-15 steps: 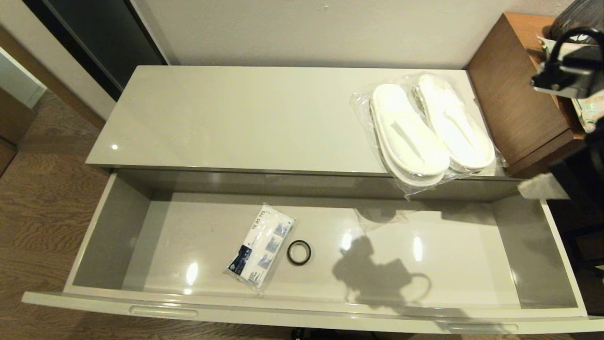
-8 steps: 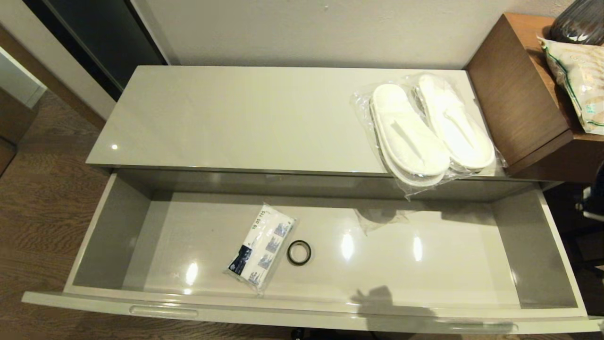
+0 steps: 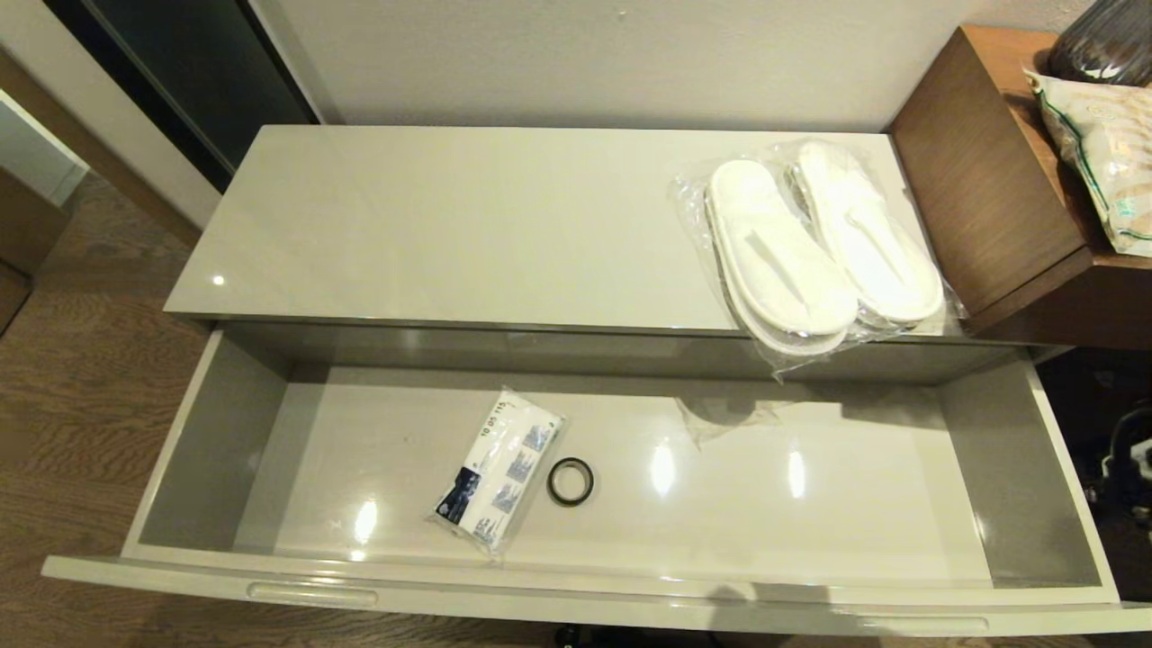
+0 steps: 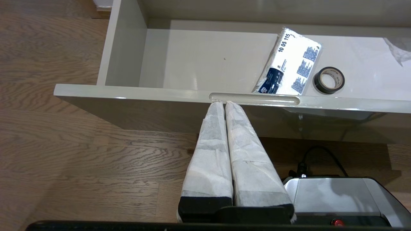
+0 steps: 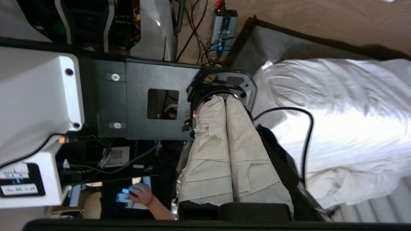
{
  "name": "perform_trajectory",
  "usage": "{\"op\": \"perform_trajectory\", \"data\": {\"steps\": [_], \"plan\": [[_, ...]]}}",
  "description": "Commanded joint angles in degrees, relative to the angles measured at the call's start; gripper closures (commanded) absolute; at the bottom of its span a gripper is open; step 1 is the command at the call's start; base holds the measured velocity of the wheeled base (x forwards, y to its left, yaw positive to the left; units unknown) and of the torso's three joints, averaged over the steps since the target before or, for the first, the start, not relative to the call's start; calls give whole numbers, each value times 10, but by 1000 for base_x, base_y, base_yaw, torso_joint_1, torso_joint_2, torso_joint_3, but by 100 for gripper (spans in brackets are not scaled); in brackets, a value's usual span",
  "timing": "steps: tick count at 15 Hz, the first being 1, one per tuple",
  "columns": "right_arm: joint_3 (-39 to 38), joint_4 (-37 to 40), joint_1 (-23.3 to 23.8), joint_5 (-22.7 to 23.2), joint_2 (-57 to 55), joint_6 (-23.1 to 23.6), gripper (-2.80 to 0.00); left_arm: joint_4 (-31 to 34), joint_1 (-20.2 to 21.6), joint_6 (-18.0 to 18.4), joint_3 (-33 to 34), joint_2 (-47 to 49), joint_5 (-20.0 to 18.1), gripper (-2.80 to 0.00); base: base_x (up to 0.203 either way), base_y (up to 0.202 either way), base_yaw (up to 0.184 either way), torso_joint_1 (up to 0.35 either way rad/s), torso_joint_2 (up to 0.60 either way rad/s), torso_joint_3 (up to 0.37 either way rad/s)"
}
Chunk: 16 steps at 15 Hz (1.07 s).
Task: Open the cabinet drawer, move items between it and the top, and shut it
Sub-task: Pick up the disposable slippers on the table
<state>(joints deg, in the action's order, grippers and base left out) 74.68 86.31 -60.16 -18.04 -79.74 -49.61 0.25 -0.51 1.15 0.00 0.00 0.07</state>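
The cabinet drawer stands pulled fully out, its front panel toward me. The white slippers, in clear plastic, lie on the right end of the glossy top, with the wrap hanging slightly over its front edge. My left gripper is shut with nothing in it. It is low in front of the drawer, and its wrapped fingertips reach one end of a handle slot. My right gripper is shut and empty, down beside the robot base, away from the cabinet. Neither gripper shows in the head view.
A blue-and-white printed packet and a small black ring lie on the drawer floor. A taller brown wooden desk with a bag on it adjoins the cabinet on the right. A white duvet lies behind the robot.
My right arm has dropped from the upper right of the head view to its right edge, where a bit of it still shows. Its shadow has left the drawer floor. Slippers, packet and ring have not moved.
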Motion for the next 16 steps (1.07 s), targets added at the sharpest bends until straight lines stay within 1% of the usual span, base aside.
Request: {"op": "perform_trajectory", "data": {"steps": [1, 3, 5, 6, 8, 9, 10, 11, 12, 13, 14, 16], "plan": [[-10, -2, -1, -2, -6, -8, 0, 0, 0, 0, 0, 0, 0, 0, 0, 0, 0, 0, 0, 0], [7, -4, 3, -14, -16, -2, 0, 0, 0, 0, 0, 0, 0, 0, 0, 0, 0, 0, 0, 0], [68, -1, 27, -38, -40, 13, 0, 0, 0, 0, 0, 0, 0, 0, 0, 0, 0, 0, 0, 0], [116, -1, 49, -46, -57, 34, 0, 0, 0, 0, 0, 0, 0, 0, 0, 0, 0, 0, 0, 0], [275, -7, 115, -67, -121, 101, 0, 0, 0, 0, 0, 0, 0, 0, 0, 0, 0, 0, 0, 0], [335, -29, 144, -84, -151, 138, 0, 1, 0, 0, 0, 0, 0, 0, 0, 0, 0, 0, 0, 0], [374, -69, 173, -105, -173, 187, 0, 0, 0, 0, 0, 0, 0, 0, 0, 0, 0, 0, 0, 0], [389, -148, 214, -123, -204, 273, -280, 0, 1, 0, 0, 0, 0, 0, 0, 0, 0, 0, 0, 0], [383, -238, 247, -138, -241, 347, -280, 0, 0, 0, 0, 0, 0, 0, 0, 0, 0, 0, 0, 0], [373, -298, 273, -151, -274, 393, -280, 0, 0, 0, 0, 0, 0, 0, 0, 0, 0, 0, 0, 0], [366, -337, 287, -160, -296, 414, -280, 0, 0, 0, 0, 0, 0, 0, 0, 0, 0, 0, 0, 0], [366, -373, 299, -167, -317, 432, -280, 0, 0, 0, 0, 0, 0, 0, 0, 0, 0, 0, 0, 0]]}}
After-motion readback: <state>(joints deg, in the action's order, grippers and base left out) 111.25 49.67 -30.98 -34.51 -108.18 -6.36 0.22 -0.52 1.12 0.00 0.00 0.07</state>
